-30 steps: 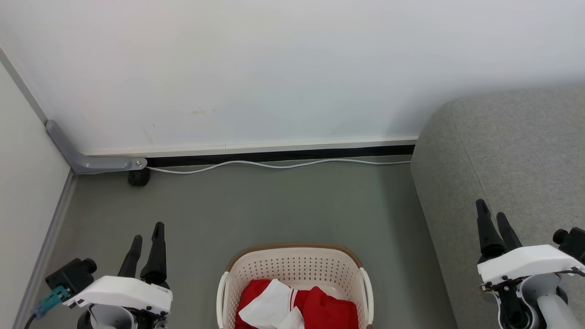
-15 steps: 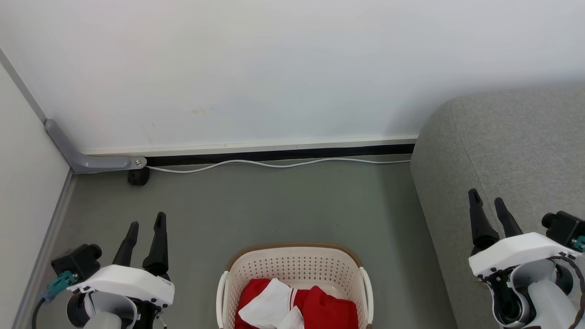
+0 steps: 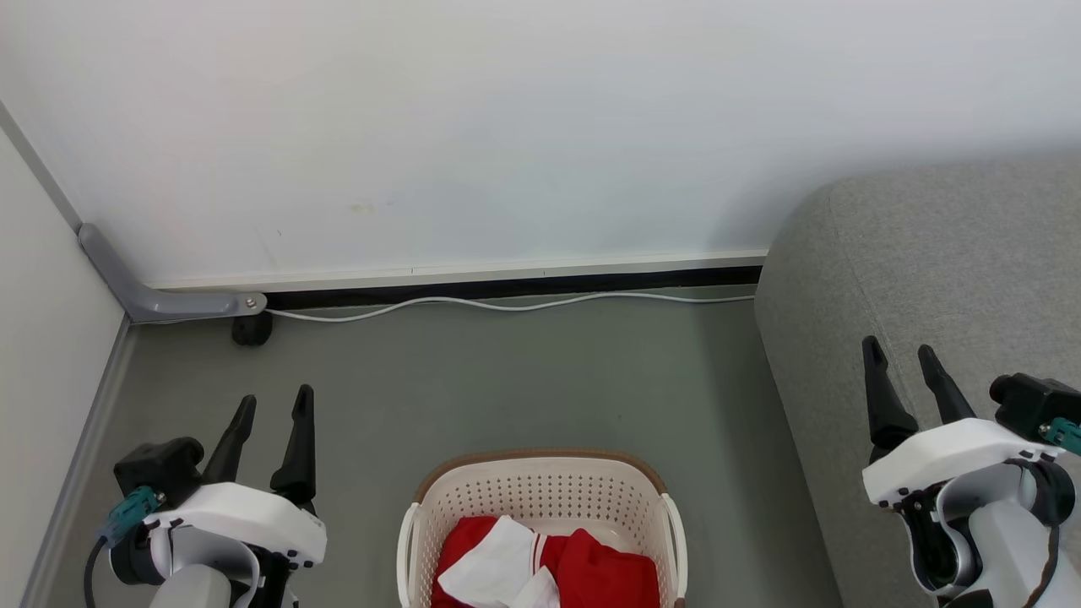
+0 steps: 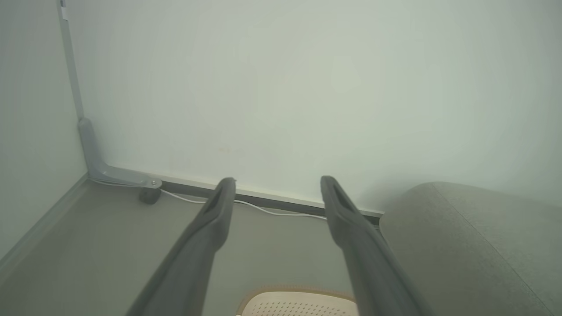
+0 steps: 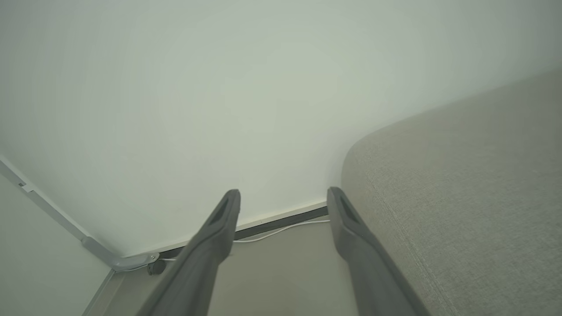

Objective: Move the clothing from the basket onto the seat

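Both grippers are empty, with their fingers spread apart. In the head view the basket (image 3: pixel 540 461) stands on the grey floor (image 3: pixel 507 380) at 6 o'clock and is cut by the bottom edge. The clothing (image 3: pixel 610 576) lies crumpled inside it, red with white panels, lower than the brown rim. The left gripper (image 3: pixel 275 395) is at 8 o'clock, well apart from the basket, with bare floor between them, and its fingers point to 12 o'clock. The right gripper (image 3: pixel 897 346) is at 4 o'clock, in front of the rounded edge of the seat (image 3: pixel 937 262); I cannot tell if it touches the fabric. The seat takes the 3 o'clock side, near the basket but apart from it, with a strip of floor between. At 12 o'clock from the basket a white cable (image 3: pixel 507 306) runs along the foot of the wall (image 3: pixel 507 127). At 10 o'clock a grey bracket (image 3: pixel 160 301) comes down the corner, and a small black foot (image 3: pixel 249 330) stands just under its end, near the end of the cable.
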Controlling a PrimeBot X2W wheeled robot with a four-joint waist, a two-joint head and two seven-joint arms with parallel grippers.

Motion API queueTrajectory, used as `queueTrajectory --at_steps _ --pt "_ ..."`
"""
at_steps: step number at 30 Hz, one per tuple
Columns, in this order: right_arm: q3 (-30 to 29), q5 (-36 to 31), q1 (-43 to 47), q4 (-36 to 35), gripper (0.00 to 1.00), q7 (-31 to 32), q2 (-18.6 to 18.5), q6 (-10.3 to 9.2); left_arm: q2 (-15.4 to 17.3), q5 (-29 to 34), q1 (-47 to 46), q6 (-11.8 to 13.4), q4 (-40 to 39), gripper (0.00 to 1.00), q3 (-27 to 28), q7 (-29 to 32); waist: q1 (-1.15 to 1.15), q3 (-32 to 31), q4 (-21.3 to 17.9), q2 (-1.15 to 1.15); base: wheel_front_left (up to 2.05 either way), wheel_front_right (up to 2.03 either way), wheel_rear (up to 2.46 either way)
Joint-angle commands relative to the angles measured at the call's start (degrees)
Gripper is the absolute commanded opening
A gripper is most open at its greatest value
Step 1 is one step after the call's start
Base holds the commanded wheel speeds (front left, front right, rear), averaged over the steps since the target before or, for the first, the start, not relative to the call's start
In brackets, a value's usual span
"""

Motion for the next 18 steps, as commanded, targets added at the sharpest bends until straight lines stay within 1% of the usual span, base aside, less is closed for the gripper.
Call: queueTrajectory --at_steps 1,18 --pt "1.4 -2.2 -2.8 -1.0 1.0 -1.1 -0.8 0.24 1.4 1.9 -3.8 -0.4 -0.9 1.0 1.3 -0.9 0.0 0.0 -0.1 0.0 0.0 0.0 0.0" --pt "2.8 -12.2 -5.4 0.6 1.0 -3.7 -1.5 0.25 2.6 11.8 -6.1 -0.4 1.1 1.0 0.6 -3.6 0.0 0.1 -0.3 0.0 0.0 0.0 0.0"
